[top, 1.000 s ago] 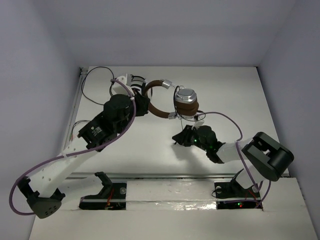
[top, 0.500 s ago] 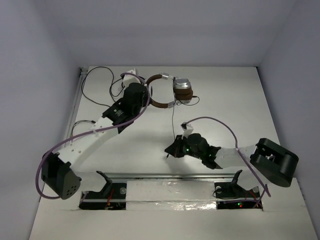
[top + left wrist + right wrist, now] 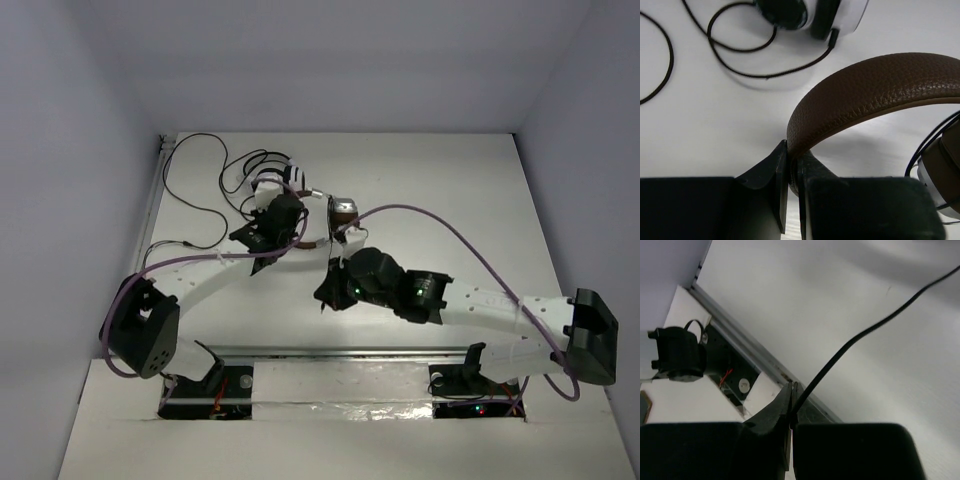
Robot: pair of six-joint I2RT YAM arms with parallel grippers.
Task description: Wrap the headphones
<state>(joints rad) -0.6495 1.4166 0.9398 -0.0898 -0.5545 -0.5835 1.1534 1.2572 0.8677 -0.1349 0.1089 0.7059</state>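
Observation:
The headphones' brown headband [image 3: 875, 95] arcs across the left wrist view, with a silver earcup [image 3: 940, 175] at the right edge. My left gripper [image 3: 791, 170] is shut on the middle of the headband. From above, the left gripper [image 3: 282, 222] and a silver earcup [image 3: 343, 209] sit mid-table. My right gripper [image 3: 793, 405] is shut on the thin black cable [image 3: 860, 337], which runs up and right from the jaws. From above, the right gripper [image 3: 335, 285] is just in front of the headphones.
The black-and-white striped headphones [image 3: 270, 183] lie behind the left gripper, also seen in the left wrist view [image 3: 810, 15]. Their loose black cable [image 3: 195, 190] loops over the back left of the table. A metal rail [image 3: 350, 350] runs along the near edge.
The left arm has pulled the headphones nearer and leftward. The right arm has stretched out to the left, its gripper moving closer under the headphones with the cable.

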